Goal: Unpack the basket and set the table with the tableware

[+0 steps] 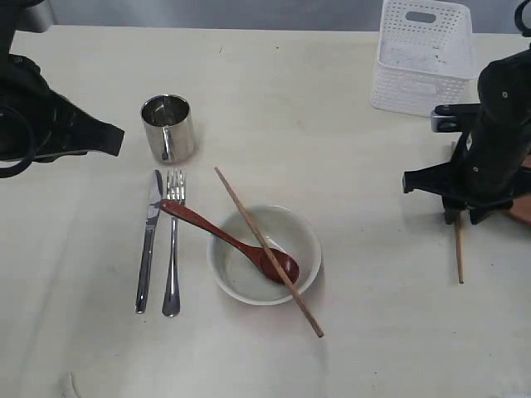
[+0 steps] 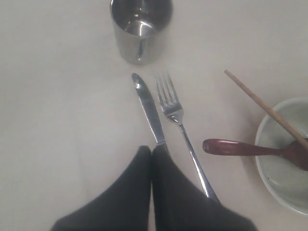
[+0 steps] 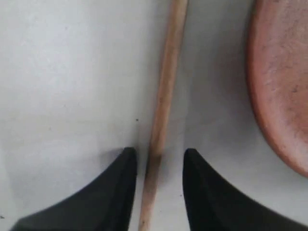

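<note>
The white basket stands at the table's far right. A steel mug stands at left, with the knife and fork lying side by side below it. The cream bowl holds the red-brown wooden spoon, and one chopstick lies across its rim. A second chopstick lies on the table at right, between the parted fingers of my open right gripper, which do not touch it. The brown plate lies beside it. My left gripper is shut and empty, above the knife.
The right arm hangs over the table's right edge, covering most of the plate. The left arm sits at the far left, beside the mug.
</note>
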You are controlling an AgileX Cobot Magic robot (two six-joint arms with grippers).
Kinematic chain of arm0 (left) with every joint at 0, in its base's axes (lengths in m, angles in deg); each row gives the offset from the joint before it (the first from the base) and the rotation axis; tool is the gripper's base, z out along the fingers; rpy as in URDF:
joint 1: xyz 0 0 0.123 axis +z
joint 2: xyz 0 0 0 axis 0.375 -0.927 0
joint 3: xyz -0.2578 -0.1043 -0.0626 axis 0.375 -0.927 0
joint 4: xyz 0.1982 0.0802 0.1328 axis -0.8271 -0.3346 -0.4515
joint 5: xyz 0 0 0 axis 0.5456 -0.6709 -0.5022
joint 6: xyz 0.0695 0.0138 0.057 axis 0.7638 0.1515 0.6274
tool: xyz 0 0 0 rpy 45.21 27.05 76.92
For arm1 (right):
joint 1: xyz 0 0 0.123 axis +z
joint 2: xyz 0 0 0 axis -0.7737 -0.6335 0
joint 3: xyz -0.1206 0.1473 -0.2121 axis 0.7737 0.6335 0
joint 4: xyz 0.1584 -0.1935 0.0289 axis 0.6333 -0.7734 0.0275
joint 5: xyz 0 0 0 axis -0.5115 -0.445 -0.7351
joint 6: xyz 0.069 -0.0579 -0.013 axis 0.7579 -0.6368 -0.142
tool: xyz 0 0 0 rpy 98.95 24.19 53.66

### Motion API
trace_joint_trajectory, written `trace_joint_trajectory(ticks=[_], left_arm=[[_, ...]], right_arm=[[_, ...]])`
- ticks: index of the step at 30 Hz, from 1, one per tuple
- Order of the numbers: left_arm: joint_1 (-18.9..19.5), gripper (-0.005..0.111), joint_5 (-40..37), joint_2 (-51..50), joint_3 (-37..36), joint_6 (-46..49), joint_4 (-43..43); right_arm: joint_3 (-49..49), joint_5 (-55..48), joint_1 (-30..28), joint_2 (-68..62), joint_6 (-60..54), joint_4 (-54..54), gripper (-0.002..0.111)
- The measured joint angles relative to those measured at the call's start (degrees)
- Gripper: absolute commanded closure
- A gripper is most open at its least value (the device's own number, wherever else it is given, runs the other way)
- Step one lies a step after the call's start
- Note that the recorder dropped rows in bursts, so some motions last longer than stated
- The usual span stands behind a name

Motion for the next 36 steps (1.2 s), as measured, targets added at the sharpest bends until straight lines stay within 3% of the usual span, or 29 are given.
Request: trace_joint_trajectory(ticks=[6, 11, 25, 36], left_arm=[[0.0, 0.107, 0.0, 0.0, 0.0, 0.0, 0.0], [0.0, 0.107, 0.0, 0.0, 0.0, 0.0, 0.0], [0.0, 0.107, 0.0, 0.0, 0.0, 0.0, 0.0], [0.0, 0.107, 0.0, 0.0, 0.0, 0.0, 0.0]], right_arm=[[-0.5, -0.8, 0.0, -1.6, 0.0, -0.1, 0.078], [-1.2, -1.2, 0.0, -2.8, -0.6, 0.2, 0.109], [-3.8, -3.9, 2.6, -3.0, -3.3, -0.5, 0.109], [-4.5, -4.8, 19.3, 10.0, -5.5, 1.5, 0.109]])
